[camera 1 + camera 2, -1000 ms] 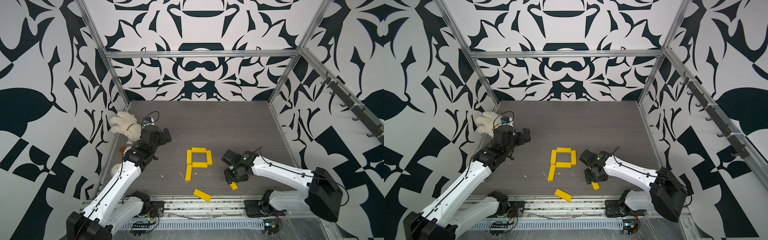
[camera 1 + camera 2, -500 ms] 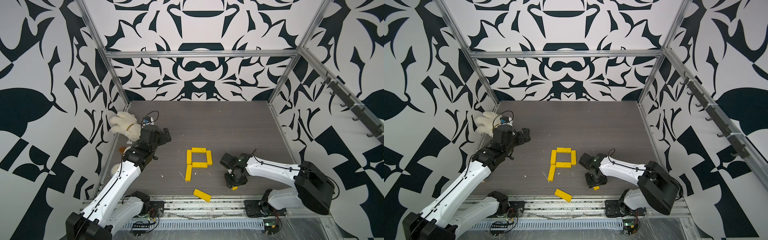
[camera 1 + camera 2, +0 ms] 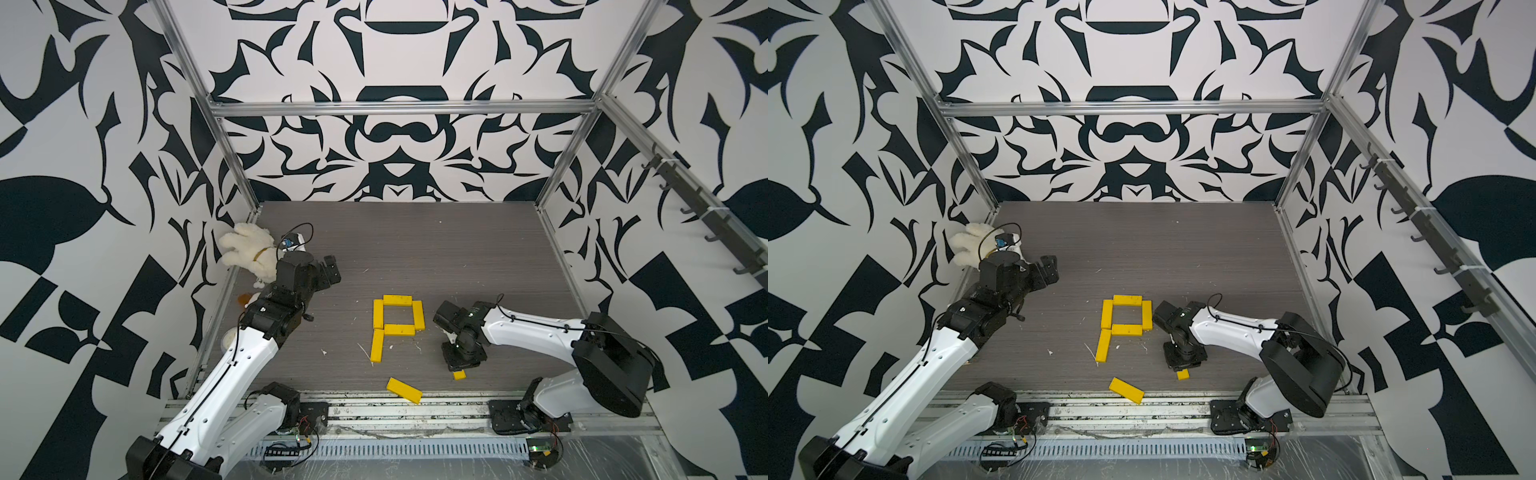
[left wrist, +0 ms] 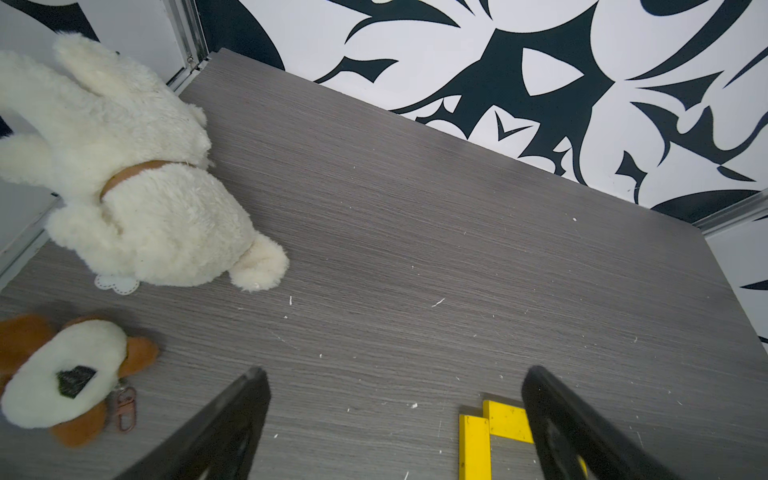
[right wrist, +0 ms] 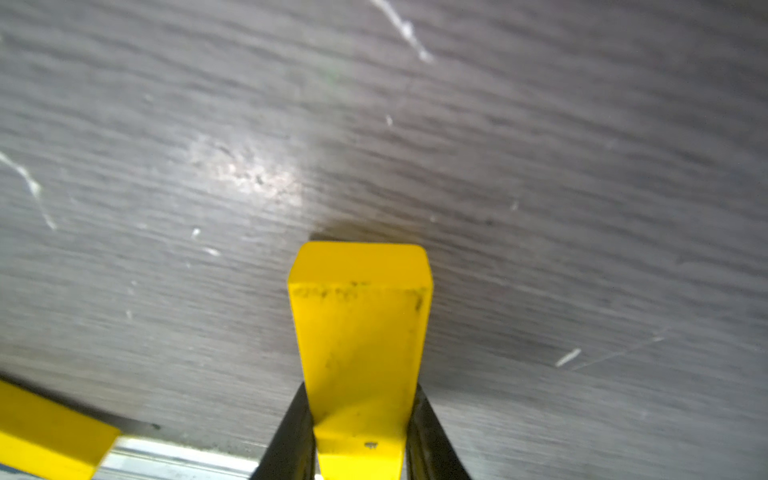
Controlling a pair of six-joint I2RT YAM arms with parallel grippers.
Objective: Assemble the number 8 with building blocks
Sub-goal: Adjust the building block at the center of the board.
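the right jaws are clamping a yellow bar point(image 5: 359, 332) by its two long sides. only the right wrist view is showing the grip close up, with the black fingers point(image 5: 291, 436) pressing on the bar's edges and its free end pointing out low over the grey tabletop point(image 5: 540, 166). whether the bar is touching the surface cannot be told. in both top views the wrist is covering that grip, leaving just the bar's short end point(image 3: 459, 375) point(image 3: 1182, 374) peeking out toward the front edge.

the top views are giving what the wrist cameras are missing: the unfinished number 8 point(image 3: 397, 320) point(image 3: 1126, 318), five building blocks forming a closed upper loop and a stem down its left side. it is lying mid-tabletop between the arms. the gripped bar is sitting apart from it, to its right and nearer the front. a sixth bar point(image 3: 404, 390) point(image 3: 1126, 390) is lying slanted at the front edge, between the stem and the gripped bar.

the left jaws are hanging spread wide and holding nothing, well to the figure's left. the left wrist view is catching one corner of the loop point(image 4: 490, 428), a white plush toy point(image 4: 137, 199) and a brown-and-white plush point(image 4: 62, 374) by the wall.
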